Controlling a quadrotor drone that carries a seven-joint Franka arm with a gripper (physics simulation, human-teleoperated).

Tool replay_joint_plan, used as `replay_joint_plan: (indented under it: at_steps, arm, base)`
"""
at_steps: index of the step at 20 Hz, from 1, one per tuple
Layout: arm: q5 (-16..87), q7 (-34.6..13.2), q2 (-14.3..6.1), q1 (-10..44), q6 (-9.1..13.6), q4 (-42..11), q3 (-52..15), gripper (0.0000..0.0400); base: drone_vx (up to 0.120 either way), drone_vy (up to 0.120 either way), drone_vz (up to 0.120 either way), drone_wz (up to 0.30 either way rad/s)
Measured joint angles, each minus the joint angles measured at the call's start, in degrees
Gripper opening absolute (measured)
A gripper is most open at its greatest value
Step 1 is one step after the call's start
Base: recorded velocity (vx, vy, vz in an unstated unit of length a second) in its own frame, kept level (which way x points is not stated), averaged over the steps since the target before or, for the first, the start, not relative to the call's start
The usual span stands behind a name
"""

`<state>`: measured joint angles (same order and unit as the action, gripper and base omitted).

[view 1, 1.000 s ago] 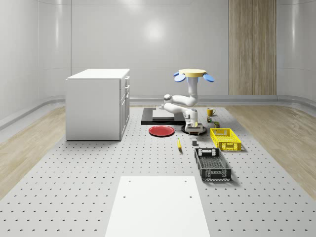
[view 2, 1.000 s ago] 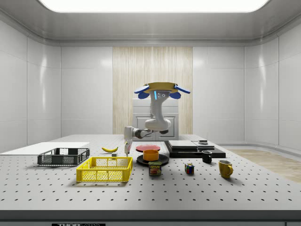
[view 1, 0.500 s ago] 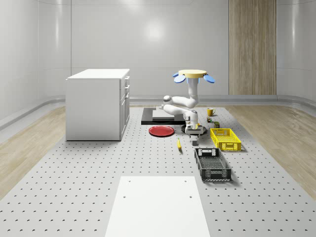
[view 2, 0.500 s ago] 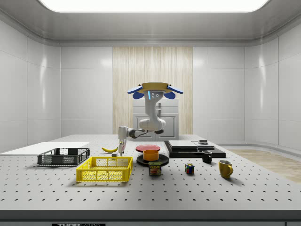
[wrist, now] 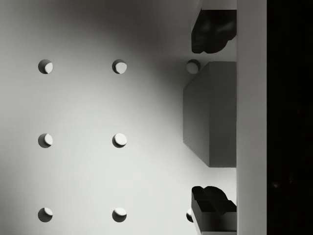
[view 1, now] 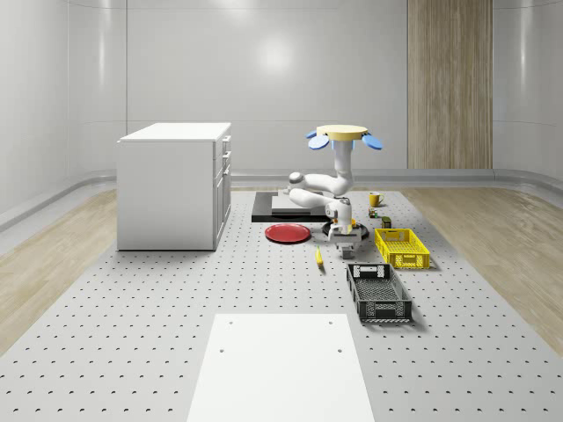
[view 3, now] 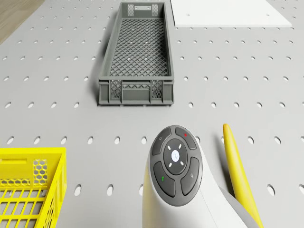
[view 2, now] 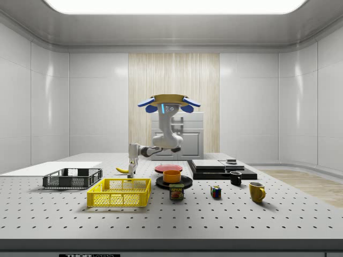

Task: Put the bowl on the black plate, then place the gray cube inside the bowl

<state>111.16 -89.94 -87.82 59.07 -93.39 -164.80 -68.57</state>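
Above the perforated tabletop (view 1: 176, 290), the gripper (view 1: 344, 134) is hovering beside the banana. Its fingers (wrist: 211, 30) are closing around the gray cube (wrist: 210, 113), not yet gripping it.

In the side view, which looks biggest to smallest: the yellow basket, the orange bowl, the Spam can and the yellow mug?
1. Yellow basket, clearly the largest.
2. Orange bowl, sitting on the black plate.
3. Spam can and yellow mug: these look alike, so I would not rank them.
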Motion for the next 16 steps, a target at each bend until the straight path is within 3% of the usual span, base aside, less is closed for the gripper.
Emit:
replay_joint_plan:
  at_steps: [3,16]
  arm:
    - [0.02,0.01,0.04,-0.02,0.04,0.00,0.01,0.0400]
    - [3.73,-0.05,0.62,1.53,-1.19,2.07,3.82,0.0400]
  base:
    - [0.107,0.000,0.000,0.000]
    - [0.000,0.000,0.000,0.000]
